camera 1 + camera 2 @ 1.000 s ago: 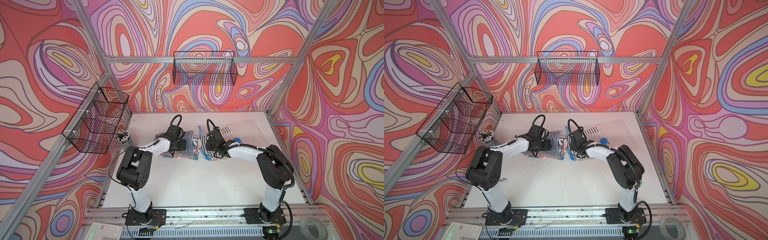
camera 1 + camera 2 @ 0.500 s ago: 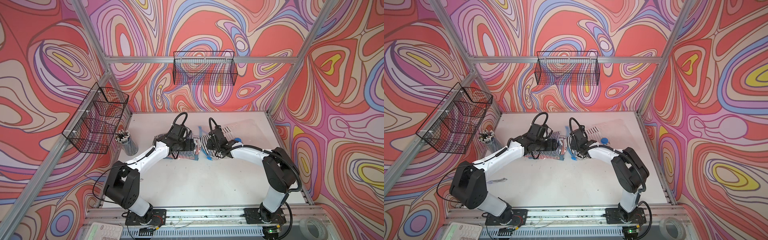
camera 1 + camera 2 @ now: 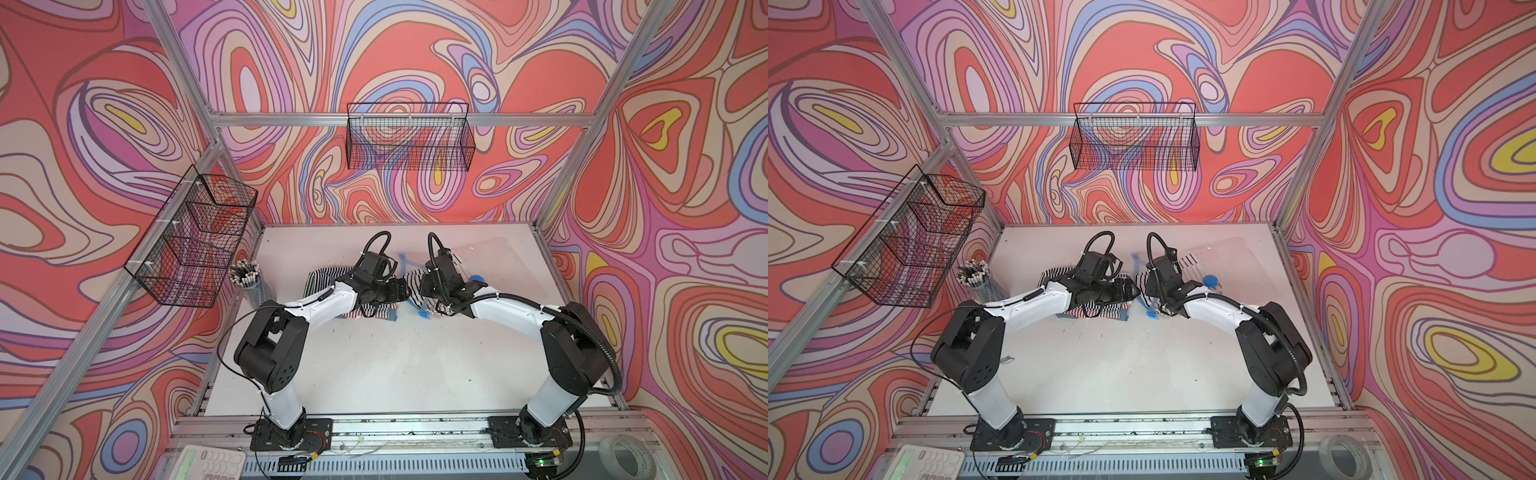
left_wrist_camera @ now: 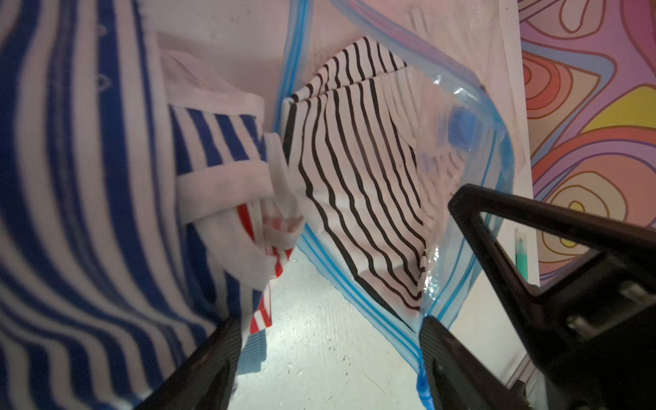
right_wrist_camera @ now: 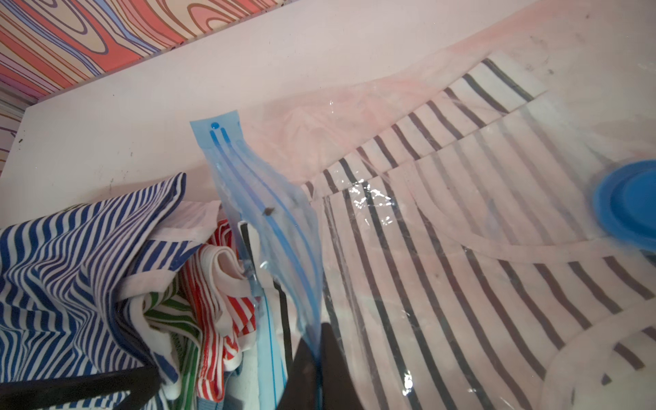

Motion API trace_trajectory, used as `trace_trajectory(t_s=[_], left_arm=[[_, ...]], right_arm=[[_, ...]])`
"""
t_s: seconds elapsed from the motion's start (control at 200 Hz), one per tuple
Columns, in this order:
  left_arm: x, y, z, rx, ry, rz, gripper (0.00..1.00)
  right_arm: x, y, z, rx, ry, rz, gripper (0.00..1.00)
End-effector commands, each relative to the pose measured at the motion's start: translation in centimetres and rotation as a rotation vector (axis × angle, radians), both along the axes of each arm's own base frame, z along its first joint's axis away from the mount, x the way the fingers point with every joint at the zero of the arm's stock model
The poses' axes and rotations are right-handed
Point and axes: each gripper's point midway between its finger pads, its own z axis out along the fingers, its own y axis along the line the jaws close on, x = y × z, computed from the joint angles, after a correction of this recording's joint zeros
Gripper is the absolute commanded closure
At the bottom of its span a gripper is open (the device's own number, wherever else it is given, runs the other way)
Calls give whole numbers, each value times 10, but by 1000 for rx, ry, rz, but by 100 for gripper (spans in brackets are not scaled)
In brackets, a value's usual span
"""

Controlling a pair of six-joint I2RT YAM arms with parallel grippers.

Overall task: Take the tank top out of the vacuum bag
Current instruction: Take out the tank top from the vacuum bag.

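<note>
Nearest, bare white table (image 3: 374, 365) across the lower frame is offered as pulling room. Mid-frame, the left gripper (image 4: 330, 358) is held wide and empty; the right gripper (image 5: 319, 369) is pinched on the vacuum bag's (image 5: 337, 106) zip strip (image 5: 269, 220). Beyond, inside the mouth, the black-striped tank top (image 4: 355, 184) is seen: soft, light, probably best taken at its folded edge.

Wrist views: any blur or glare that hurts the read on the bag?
Left wrist: the blue-and-white striped cloth close to the lens is smeared soft; the black-and-white striped tank top is sharper. Right wrist: small white glints on the clear plastic vacuum bag; the round blue valve cap is soft.
</note>
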Motion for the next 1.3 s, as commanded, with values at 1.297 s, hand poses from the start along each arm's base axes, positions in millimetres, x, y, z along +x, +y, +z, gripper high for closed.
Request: trace_trajectory(t_s=[1.297], left_arm=[[34, -49, -32, 21, 42, -33, 26]], right_arm=[[-1, -14, 26, 112, -53, -59, 100]])
